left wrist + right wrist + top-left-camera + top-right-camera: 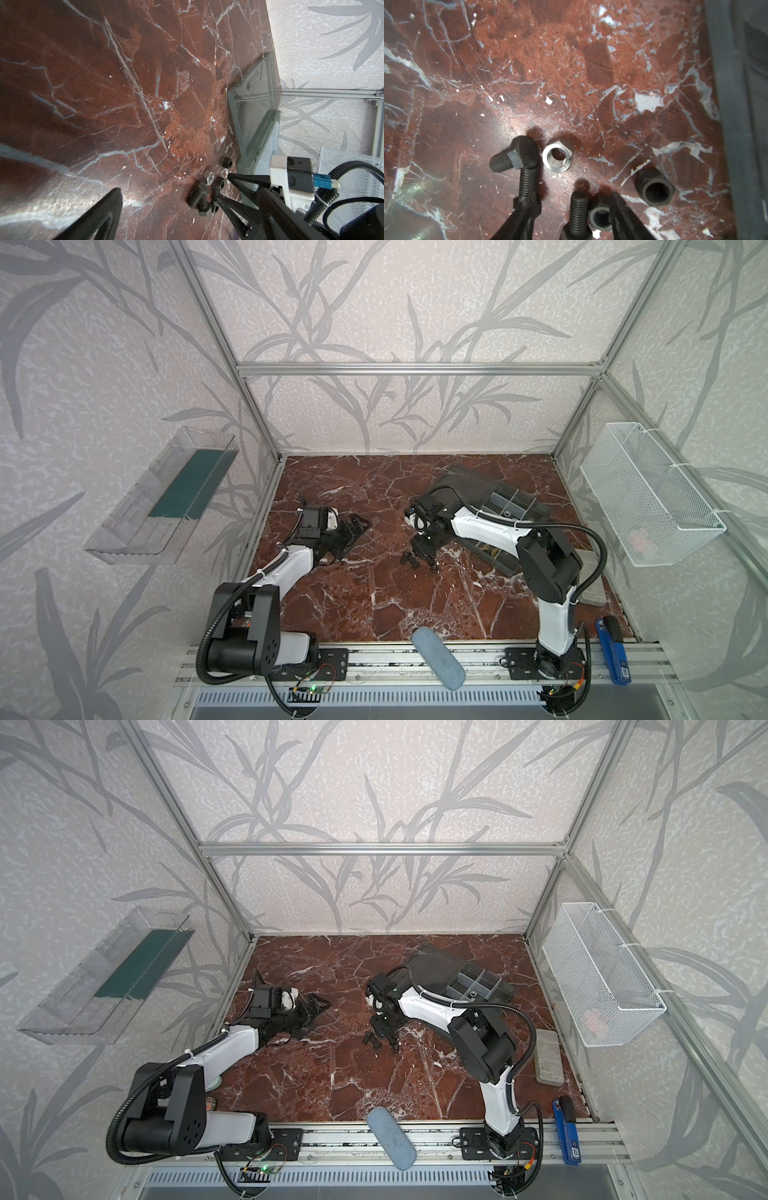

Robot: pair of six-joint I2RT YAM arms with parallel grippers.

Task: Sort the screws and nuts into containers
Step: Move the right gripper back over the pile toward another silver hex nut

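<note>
Several black screws (pixel 513 158) and dark nuts (pixel 654 189) lie with one silver nut (pixel 557 155) in a small pile (pixel 409 559) mid-table. My right gripper (pixel 571 197) is down on the pile and open. A black screw (pixel 578 212) and a dark nut (pixel 601 217) lie between its fingers, with a gap beside the screw. The grey organizer box (pixel 478 489) lies behind it with its lid open, and one nut (pixel 508 513) sits in the containers (pixel 517 499). My left gripper (pixel 353 541) hovers open to the left of the pile, holding nothing.
A clear tray (pixel 162 497) hangs on the left wall and a white mesh basket (pixel 648 497) on the right wall. A blue-grey case (pixel 438 659) lies over the front rail. A blue tool (pixel 613 651) and a grey block (pixel 546 1056) lie at the right edge.
</note>
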